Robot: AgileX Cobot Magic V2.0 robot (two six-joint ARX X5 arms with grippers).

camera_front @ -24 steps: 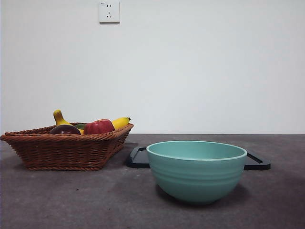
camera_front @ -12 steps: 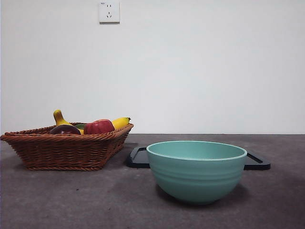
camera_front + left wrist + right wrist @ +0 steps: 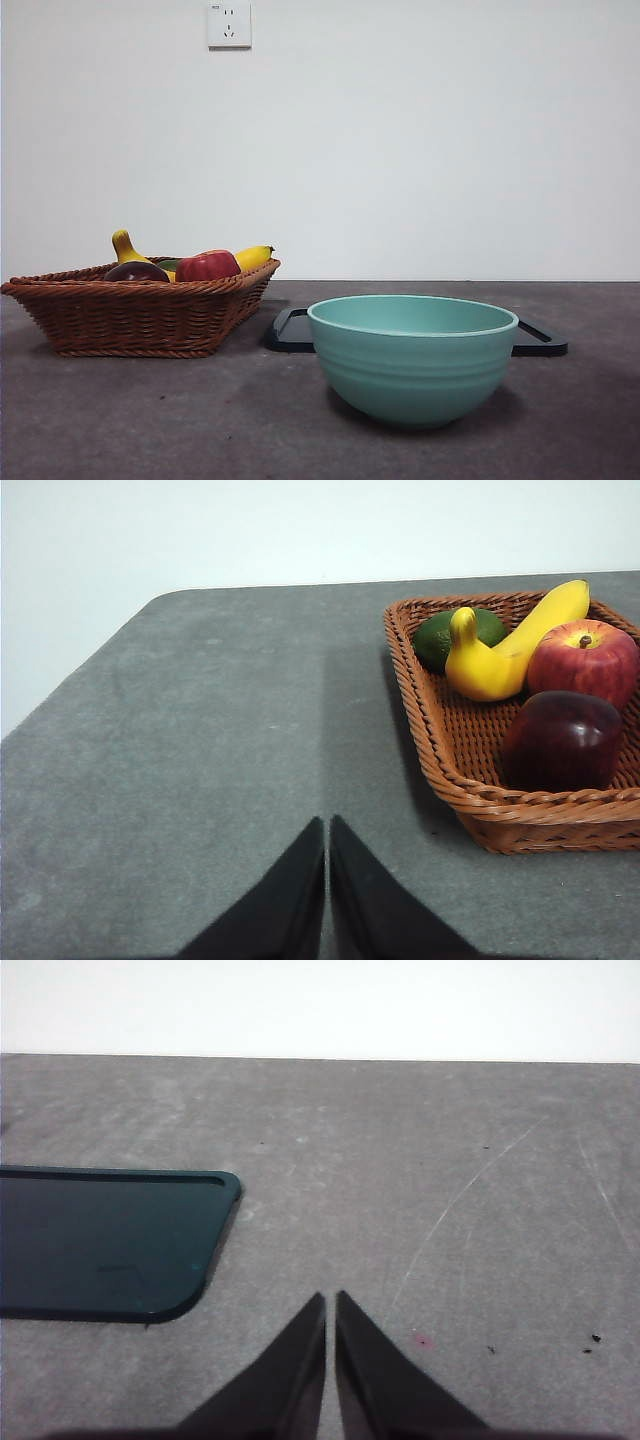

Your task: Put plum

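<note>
Plum (image 3: 562,740) is sitting in wicker basket (image 3: 470,800) next to red apple (image 3: 585,660), w/ L tool (image 3: 327,825) hovering jaws together over bare desk (image 3: 200,740) beside basket, so L arm is nearer; R tool (image 3: 330,1300), also closed, is waiting by dark tray (image 3: 100,1240).

1. No word, brand, number or label can be read in any view.
2. The white wall socket (image 3: 229,25) in the front view carries a tiny dark mark at its upper corner, too small to make out.
3. The basket (image 3: 140,315), fruit, bowl (image 3: 412,358) and tray (image 3: 110,1243) show no print.
</note>
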